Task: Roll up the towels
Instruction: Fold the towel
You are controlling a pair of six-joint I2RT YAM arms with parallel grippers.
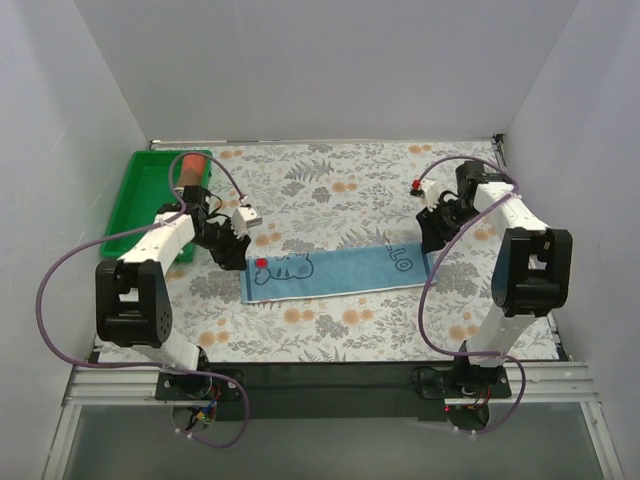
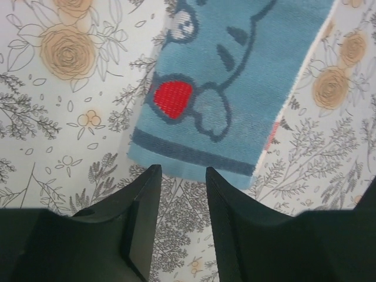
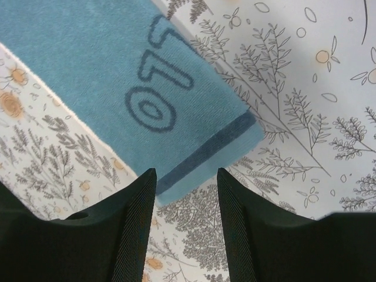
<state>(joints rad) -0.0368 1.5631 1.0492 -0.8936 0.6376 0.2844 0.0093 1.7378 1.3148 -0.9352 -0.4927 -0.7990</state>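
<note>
- White-walled booth with a floral table (image 1: pixel 330 335). The blue towel (image 1: pixel 335 272) lies flat mid-table, long axis running from left edge to right edge.
- Left gripper (image 2: pixel 183 176) sits just off its left end and right gripper (image 3: pixel 187 176) just off its right end. Both have jaws apart, holding nothing.
- Red towel (image 1: pixel 190 168) is rolled up in the tray (image 1: pixel 140 205), far-left corner.
- Print near the blue towel's right end looks like "LO".

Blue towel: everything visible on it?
The blue towel lies flat, unrolled, a long strip across the flowered table cover. Soft cloth, light blue, dark cartoon animal with a red patch at its left end, dark letters near the right, a darker stripe across each short end, pale edging along the near side. The left end effector and right end effector sit open at its ends, gripping nothing.
</note>
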